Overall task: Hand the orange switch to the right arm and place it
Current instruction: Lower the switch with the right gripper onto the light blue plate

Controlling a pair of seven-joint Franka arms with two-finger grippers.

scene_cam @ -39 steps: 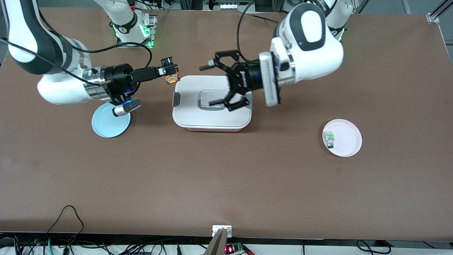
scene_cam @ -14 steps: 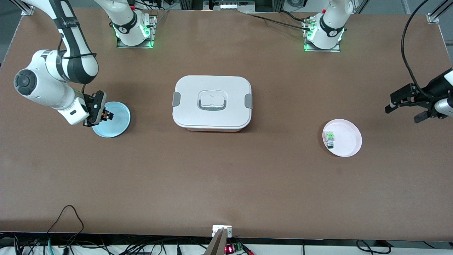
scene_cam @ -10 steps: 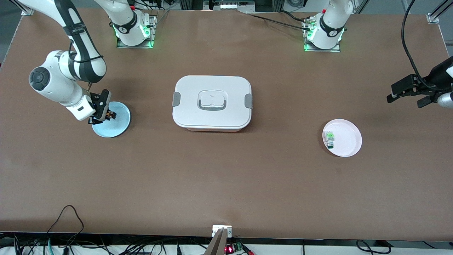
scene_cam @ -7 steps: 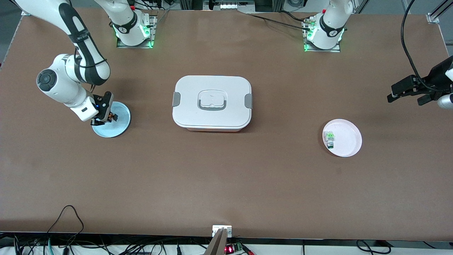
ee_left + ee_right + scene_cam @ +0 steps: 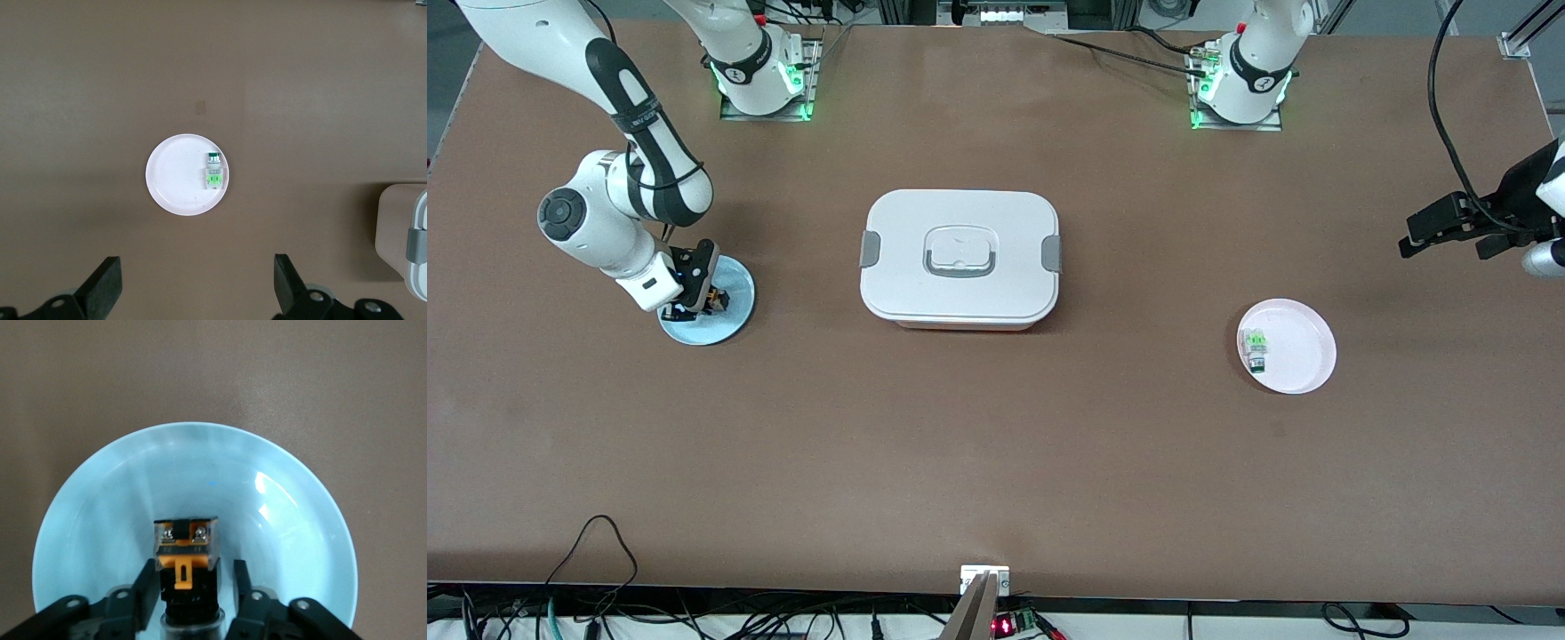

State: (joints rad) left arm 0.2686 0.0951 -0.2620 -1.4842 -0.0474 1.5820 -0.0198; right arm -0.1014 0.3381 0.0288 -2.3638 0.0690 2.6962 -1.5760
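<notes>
My right gripper (image 5: 696,302) has let go of the orange switch (image 5: 710,297) and is opening low over the light blue plate (image 5: 734,307) at the right arm's end of the table. In the right wrist view the switch (image 5: 186,550) sits between my right gripper's (image 5: 192,587) black fingers, orange end out, with the blue plate (image 5: 267,487) right under it. My left gripper (image 5: 1449,233) is open and empty in the air at the left arm's end of the table, and it also shows in the left wrist view (image 5: 197,293).
A white lidded container (image 5: 959,258) stands mid-table. A pale pink plate (image 5: 1303,351) holds a green-topped piece (image 5: 1256,347) toward the left arm's end; both show in the left wrist view, the plate (image 5: 175,177) and the piece (image 5: 213,172).
My right arm carried the switch from beside the container to the blue plate and lowered it. My left arm drew back from over the container to its end of the table.
</notes>
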